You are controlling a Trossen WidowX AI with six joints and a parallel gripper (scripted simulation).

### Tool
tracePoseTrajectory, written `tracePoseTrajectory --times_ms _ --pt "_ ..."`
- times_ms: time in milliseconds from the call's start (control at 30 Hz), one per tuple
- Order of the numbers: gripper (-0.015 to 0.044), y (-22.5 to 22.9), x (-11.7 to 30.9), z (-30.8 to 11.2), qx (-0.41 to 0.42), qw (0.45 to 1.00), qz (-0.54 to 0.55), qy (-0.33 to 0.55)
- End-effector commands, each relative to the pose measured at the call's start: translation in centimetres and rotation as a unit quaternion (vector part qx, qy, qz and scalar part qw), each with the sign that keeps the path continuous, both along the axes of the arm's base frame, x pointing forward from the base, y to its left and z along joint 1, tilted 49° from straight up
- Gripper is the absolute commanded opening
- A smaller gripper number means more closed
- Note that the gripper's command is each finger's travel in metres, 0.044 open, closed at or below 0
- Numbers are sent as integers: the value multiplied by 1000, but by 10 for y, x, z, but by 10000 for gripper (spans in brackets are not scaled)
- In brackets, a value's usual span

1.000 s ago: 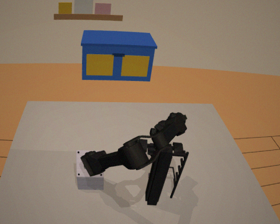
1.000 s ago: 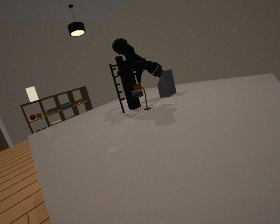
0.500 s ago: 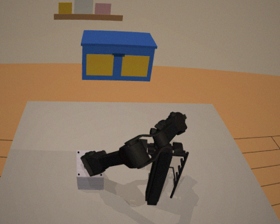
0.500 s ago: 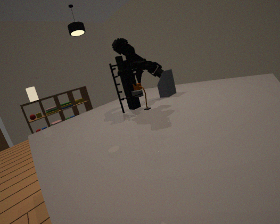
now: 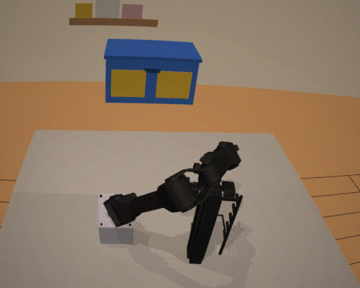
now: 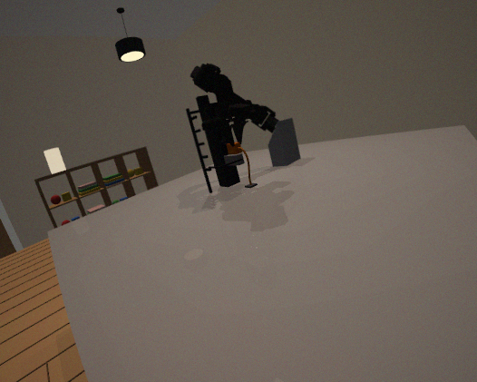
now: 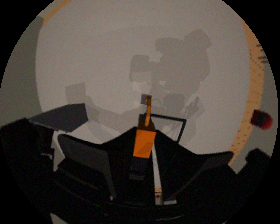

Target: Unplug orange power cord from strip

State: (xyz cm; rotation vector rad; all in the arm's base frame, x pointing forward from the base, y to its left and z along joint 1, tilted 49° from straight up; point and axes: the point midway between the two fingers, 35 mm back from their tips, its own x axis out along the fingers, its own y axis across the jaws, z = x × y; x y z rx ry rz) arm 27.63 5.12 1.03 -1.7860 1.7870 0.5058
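The orange plug sits directly above the small grey power strip, beside the tall black post. My gripper is shut on the plug, with a finger on each side of it. No gap shows between plug and strip in the exterior view, but their contact is too small to tell for certain. The orange cord curves from the plug down to a small dark plate on the table. In the top view the arm and post hide the plug and the fingertips.
The tall black post stands upright by the strip. A thin black pegged rack leans beside it. My arm stands on a pale box. All stand on the grey table.
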Motion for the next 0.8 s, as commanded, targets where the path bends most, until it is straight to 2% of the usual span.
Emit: tracePoseTrajectory --times_ms 0,467,500,667,767 --pt "0 23 4 -15 25 1000 7 -5" --pt "0 41 5 -29 25 1000 8 -5" --pt "26 23 4 -23 16 1000 -3 -1" --pt "157 23 4 -23 16 1000 -3 -1" --pt "160 23 4 -23 16 1000 -3 -1"
